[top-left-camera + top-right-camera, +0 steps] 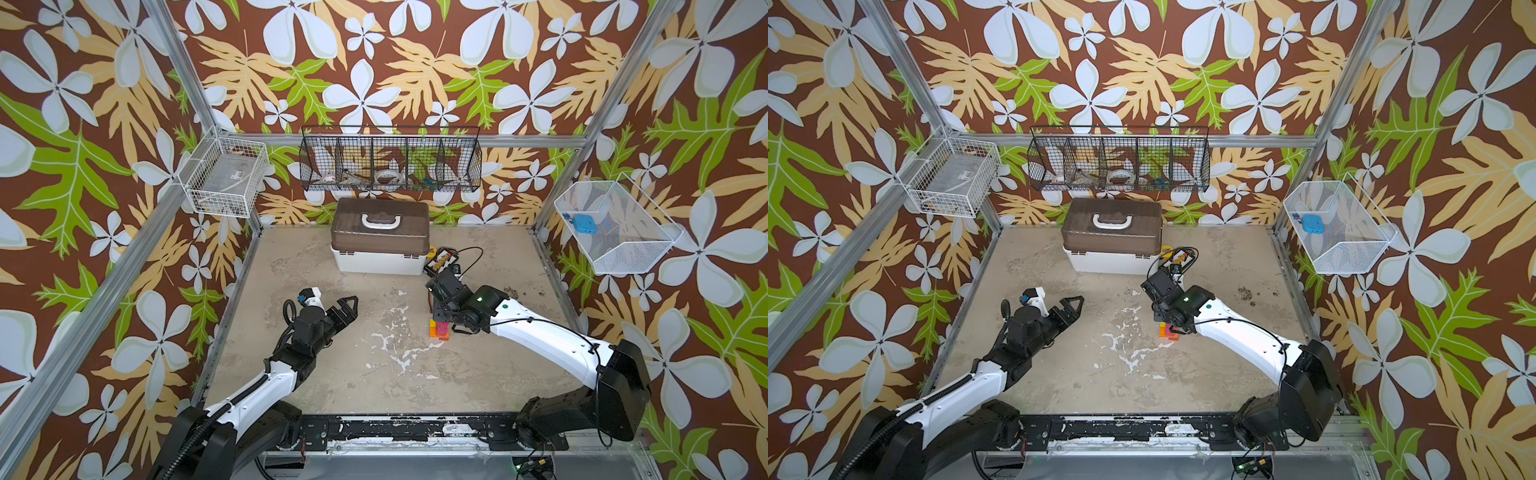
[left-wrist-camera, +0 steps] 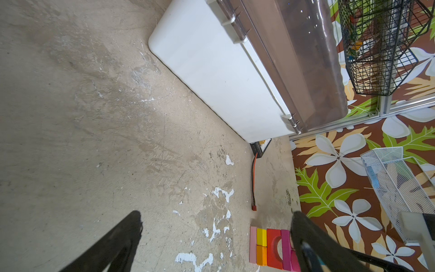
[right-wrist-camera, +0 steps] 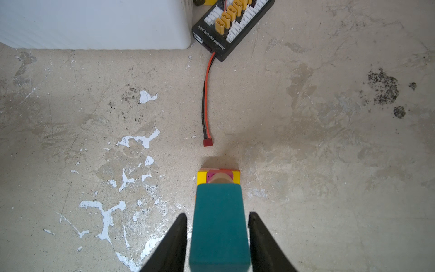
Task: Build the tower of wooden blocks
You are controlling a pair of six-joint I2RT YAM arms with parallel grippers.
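Note:
The tower stands right of the table's middle in both top views, with orange, yellow, pink and magenta wood blocks showing low down. In the left wrist view its side shows a pink bar, yellow and orange cubes, a red arch and magenta pieces. A teal block caps it. My right gripper straddles that block from above, open, with a thin gap on each side. My left gripper hovers wide open and empty, left of the tower.
A white box with a brown lid stands at the back. Beside it lies a black and yellow pack, its red-black wire ending just behind the tower. Wire baskets hang on the walls.

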